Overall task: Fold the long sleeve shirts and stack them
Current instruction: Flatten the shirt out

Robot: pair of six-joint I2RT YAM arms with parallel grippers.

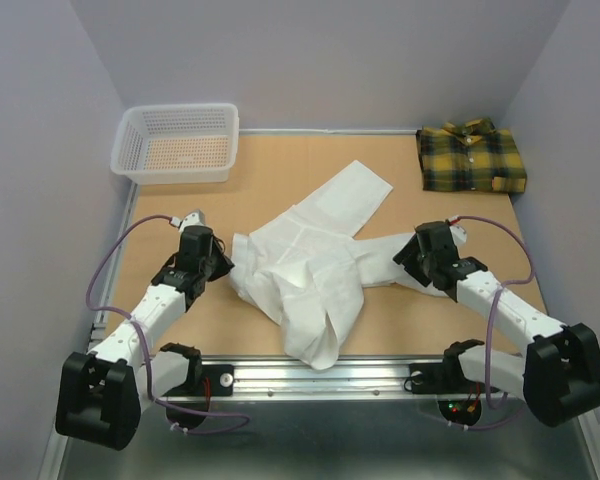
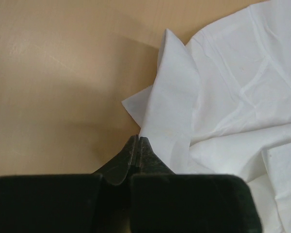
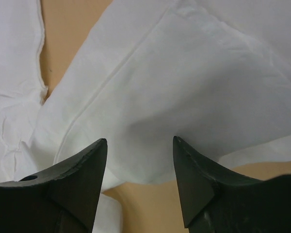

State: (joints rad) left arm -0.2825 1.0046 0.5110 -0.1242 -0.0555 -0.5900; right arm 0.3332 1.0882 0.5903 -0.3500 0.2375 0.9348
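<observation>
The white shirt (image 1: pixel 305 270) lies spread out and crumpled in the middle of the table (image 1: pixel 270 175). The plaid shirt (image 1: pixel 472 158) sits folded in the far right corner. The left gripper (image 2: pixel 137 144) is pinched tight on the white shirt's left edge, and the right gripper (image 3: pixel 139 145) has its fingers apart over the right sleeve, holding nothing.
</observation>
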